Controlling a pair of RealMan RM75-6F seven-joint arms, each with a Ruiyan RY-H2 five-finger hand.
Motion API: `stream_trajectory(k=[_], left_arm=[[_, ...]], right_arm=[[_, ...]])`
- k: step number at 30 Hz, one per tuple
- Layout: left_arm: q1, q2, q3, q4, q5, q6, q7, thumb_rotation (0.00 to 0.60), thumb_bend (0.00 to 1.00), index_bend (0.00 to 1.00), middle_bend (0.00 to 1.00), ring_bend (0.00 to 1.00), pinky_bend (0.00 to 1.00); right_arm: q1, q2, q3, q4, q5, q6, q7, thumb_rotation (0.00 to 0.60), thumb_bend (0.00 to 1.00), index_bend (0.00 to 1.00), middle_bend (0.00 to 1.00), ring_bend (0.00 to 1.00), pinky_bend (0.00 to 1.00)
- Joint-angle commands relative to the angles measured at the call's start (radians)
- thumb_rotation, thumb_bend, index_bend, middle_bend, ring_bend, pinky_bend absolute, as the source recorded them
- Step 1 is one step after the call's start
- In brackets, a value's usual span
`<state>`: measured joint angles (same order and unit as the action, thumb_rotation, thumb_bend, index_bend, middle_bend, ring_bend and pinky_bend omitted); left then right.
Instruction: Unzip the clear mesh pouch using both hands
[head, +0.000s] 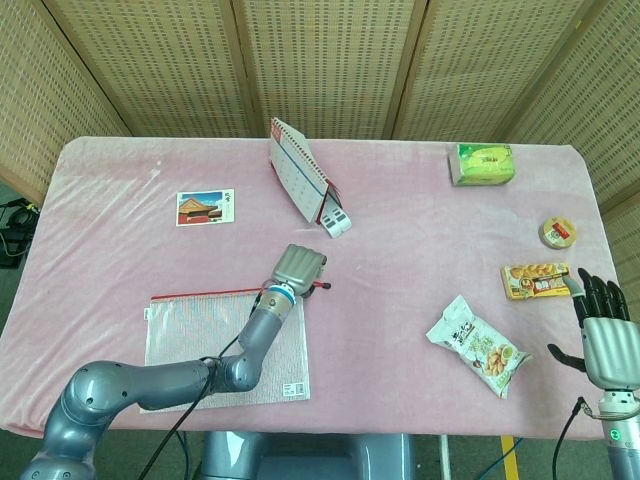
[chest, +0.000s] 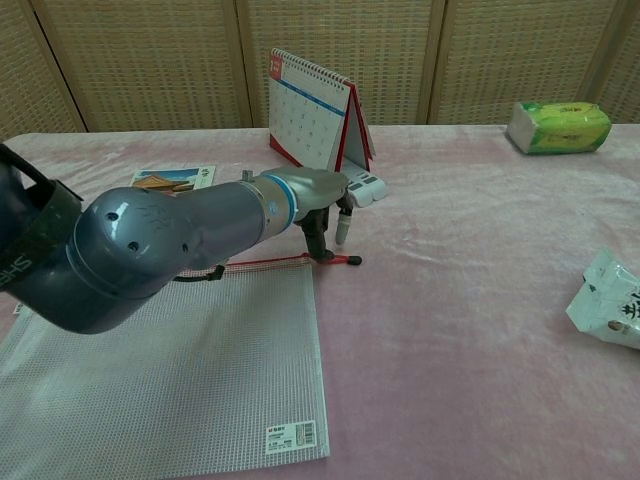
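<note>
The clear mesh pouch (head: 225, 350) lies flat near the table's front left, its red zipper along the far edge. Its red pull cord (chest: 343, 260) sticks out to the right of the top right corner. My left hand (chest: 315, 200) hovers over that corner with fingers pointing down, and a fingertip (chest: 322, 250) reaches the zipper's end by the pull. Whether it pinches anything is unclear. In the head view the left hand (head: 298, 268) covers that end. My right hand (head: 605, 340) stays at the table's right front edge, fingers spread, holding nothing.
A desk calendar (head: 300, 180) stands just behind the left hand. A postcard (head: 205, 207) lies to the far left. A green tissue pack (head: 482, 163), a tape roll (head: 558, 232), a snack packet (head: 537, 279) and a snack bag (head: 477, 345) lie on the right.
</note>
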<state>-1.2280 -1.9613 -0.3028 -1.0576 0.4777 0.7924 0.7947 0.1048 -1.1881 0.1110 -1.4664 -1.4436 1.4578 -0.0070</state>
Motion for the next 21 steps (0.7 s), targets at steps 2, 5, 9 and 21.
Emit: stream_trajectory(k=[2, 5, 9, 21], left_arm=[[-0.013, -0.027, -0.001, 0.043, -0.014, -0.023, -0.006, 0.600, 0.37, 0.49, 0.91, 0.93, 1.00], [-0.018, -0.043, 0.001, 0.066, -0.006, -0.029, -0.017, 0.600, 0.37, 0.49, 0.91, 0.93, 1.00], [-0.024, -0.059, 0.002, 0.092, -0.003, -0.031, -0.019, 0.600, 0.38, 0.49, 0.91, 0.93, 1.00], [-0.027, -0.076, -0.001, 0.115, 0.001, -0.034, -0.025, 0.600, 0.41, 0.55, 0.91, 0.93, 1.00]], right_arm=[[0.001, 0.000, 0.000, 0.001, 0.002, -0.002, 0.001, 0.600, 0.00, 0.12, 0.00, 0.00, 0.00], [0.002, -0.001, 0.001, 0.003, 0.005, -0.004, 0.001, 0.600, 0.00, 0.12, 0.00, 0.00, 0.00], [0.003, -0.003, 0.000, 0.005, 0.008, -0.009, -0.001, 0.600, 0.00, 0.12, 0.00, 0.00, 0.00], [0.006, -0.003, -0.001, 0.005, 0.008, -0.012, 0.002, 0.600, 0.00, 0.12, 0.00, 0.00, 0.00]])
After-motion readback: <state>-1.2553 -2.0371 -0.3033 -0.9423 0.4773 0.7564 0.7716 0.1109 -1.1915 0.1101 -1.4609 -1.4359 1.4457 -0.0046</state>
